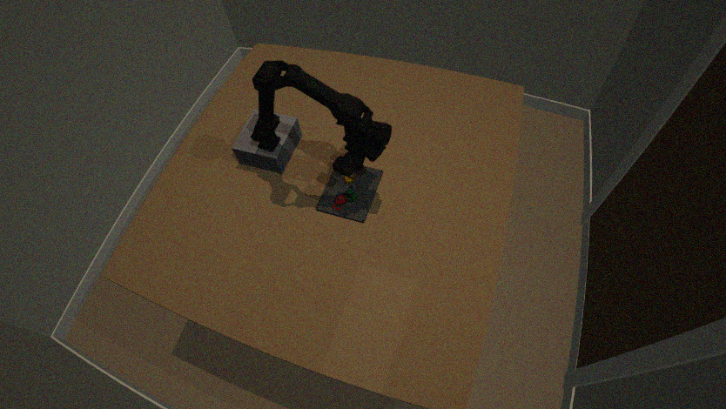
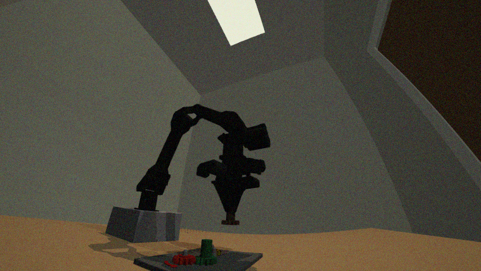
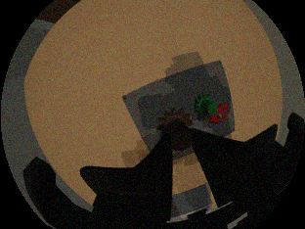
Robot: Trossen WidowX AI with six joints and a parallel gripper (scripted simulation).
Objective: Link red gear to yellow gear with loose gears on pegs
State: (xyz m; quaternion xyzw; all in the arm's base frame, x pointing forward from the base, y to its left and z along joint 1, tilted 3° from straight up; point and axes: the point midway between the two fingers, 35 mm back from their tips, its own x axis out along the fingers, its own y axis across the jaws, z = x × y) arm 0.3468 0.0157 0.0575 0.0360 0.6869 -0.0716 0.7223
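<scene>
Hand [image 1: 348, 172] [image 2: 230, 215] [image 3: 182, 139] clamped on the brown gear [image 2: 230, 222] [image 3: 175, 118] above the board [image 1: 366, 211] [image 2: 248, 258] [image 3: 171, 88], nearest the bench's [image 1: 386, 284] [image 2: 353, 242] [image 3: 112, 54] arm-side edge; we should centre it over the empty peg, then lower it level.

The tan table [image 1: 406, 244] [image 2: 319, 249] [image 3: 117, 49] apparently carries the grey board [image 1: 366, 205] [image 2: 245, 260] [image 3: 171, 90] directly.
</scene>
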